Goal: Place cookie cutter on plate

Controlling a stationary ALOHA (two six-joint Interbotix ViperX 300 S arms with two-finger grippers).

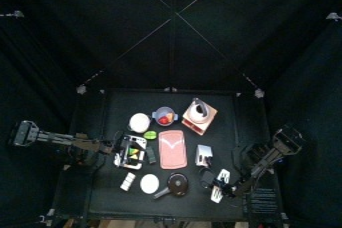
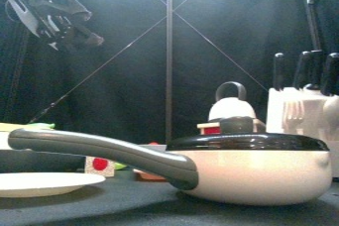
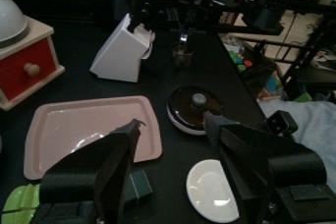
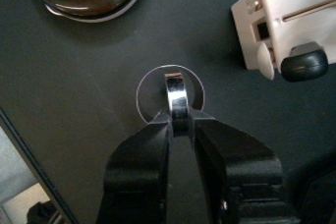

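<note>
The cookie cutter is a thin round metal ring with a band across it, seen from above against the black table. My right gripper is shut on that band, near the table's front right. I cannot tell whether the ring is lifted. The salmon-pink plate lies flat at the table's middle, apart from the cutter. It also shows in the left wrist view as the plate. My left gripper hangs open to the left of the plate, holding nothing.
A lidded pan with a long handle stands at the front, close to the cutter, beside a white disc. A white knife block is right of the plate. A kettle and a wooden box stand at the back.
</note>
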